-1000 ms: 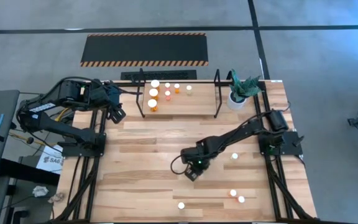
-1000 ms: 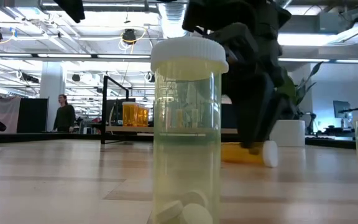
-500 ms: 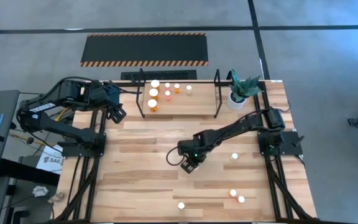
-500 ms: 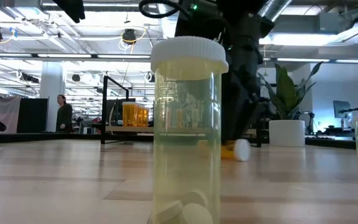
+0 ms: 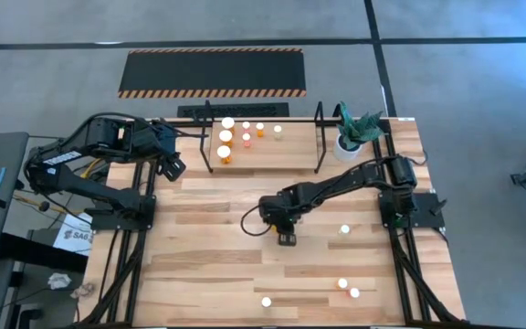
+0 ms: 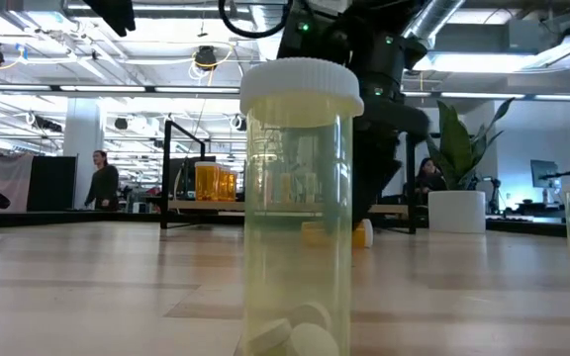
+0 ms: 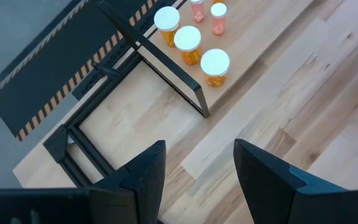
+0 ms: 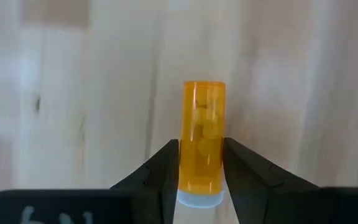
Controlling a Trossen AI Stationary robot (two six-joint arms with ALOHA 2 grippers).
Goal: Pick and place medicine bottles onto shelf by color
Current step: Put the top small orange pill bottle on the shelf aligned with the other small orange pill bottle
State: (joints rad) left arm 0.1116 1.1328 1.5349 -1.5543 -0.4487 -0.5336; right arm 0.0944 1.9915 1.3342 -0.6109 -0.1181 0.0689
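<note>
My right gripper [image 8: 201, 171] is low over the table [image 5: 208, 265], well in front of the shelf [image 5: 263, 160], jaws clamped on an orange bottle [image 8: 202, 140] lying on its side, while my left gripper [image 5: 173, 168] waits just left of the shelf, jaws apart, holding nothing.

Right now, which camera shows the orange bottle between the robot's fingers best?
The right wrist view: the orange bottle fills the middle, lying between the right gripper fingers, pills visible inside. The low view shows only a sliver of it behind a big pale bottle. In the high view the arm hides it; the left wrist view misses it.
</note>
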